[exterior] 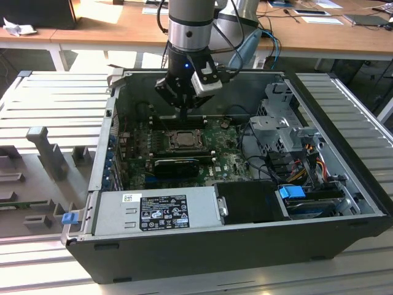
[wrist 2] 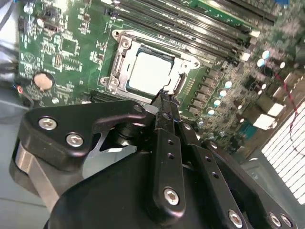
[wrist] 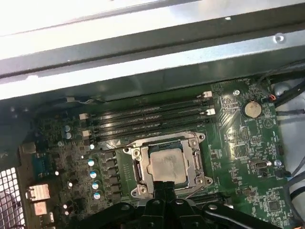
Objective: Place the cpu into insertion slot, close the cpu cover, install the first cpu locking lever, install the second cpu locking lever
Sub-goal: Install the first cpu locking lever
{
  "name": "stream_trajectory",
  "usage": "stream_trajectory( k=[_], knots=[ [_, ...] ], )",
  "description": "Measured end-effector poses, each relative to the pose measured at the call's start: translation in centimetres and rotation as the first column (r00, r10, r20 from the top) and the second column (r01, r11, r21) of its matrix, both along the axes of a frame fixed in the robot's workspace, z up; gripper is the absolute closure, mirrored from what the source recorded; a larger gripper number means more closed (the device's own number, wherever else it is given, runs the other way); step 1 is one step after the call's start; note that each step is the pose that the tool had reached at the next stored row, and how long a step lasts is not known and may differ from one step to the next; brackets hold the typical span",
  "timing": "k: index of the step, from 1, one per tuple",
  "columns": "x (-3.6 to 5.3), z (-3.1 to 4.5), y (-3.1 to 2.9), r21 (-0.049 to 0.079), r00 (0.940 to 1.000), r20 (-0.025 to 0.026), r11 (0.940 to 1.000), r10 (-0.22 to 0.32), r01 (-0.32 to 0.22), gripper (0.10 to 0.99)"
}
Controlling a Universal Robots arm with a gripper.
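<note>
The cpu [wrist: 166, 164] lies flat in the insertion slot [wrist: 200, 164] on the green motherboard, its dull silver top showing through the window of the cpu cover [wrist: 141, 168]. The cover lies down flat around the chip. In the second wrist view the cpu [wrist 2: 150, 71] and cover [wrist 2: 123, 59] show the same way. My gripper [wrist 2: 164, 99] is shut, its black fingers pressed together with nothing seen between them. Its tip hovers at the socket's near edge. In the exterior view the gripper [exterior: 184, 115] hangs just above the slot [exterior: 182, 139].
The open computer case [exterior: 184, 252] walls in the board. Long black memory slots [wrist: 152, 117] run beside the socket. A grey power supply [exterior: 156, 209], a black card [exterior: 178, 165], a drive cage [exterior: 282, 123] and loose cables [exterior: 307, 160] crowd the case.
</note>
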State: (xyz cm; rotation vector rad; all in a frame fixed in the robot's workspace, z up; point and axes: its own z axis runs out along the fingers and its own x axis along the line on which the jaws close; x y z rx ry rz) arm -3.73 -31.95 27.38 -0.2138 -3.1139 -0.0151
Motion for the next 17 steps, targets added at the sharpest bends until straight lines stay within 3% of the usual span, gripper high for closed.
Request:
stream_trajectory(
  k=[2,5,6,7,8,11,17],
  knots=[
    [0.00,-0.01,0.00,0.000,0.9946,0.0000,0.9946,0.103,-0.103,0.980],
    [0.00,-0.02,0.00,0.005,0.9848,0.0008,0.9848,0.174,-0.174,0.980],
    [0.01,-0.02,0.00,0.012,0.9831,0.0022,0.9830,0.183,-0.183,0.980],
    [-0.06,-0.03,-0.05,0.038,0.9823,0.0076,0.9815,0.187,-0.187,0.980],
    [-0.40,-0.08,-0.08,0.049,0.9823,0.0108,0.9811,0.187,-0.187,0.980],
    [-2.68,-0.47,-0.08,0.049,0.9823,0.0117,0.9811,0.187,-0.187,0.980],
    [-6.02,-0.71,-0.08,0.049,0.9823,0.0119,0.9810,0.187,-0.188,0.980]
  ],
)
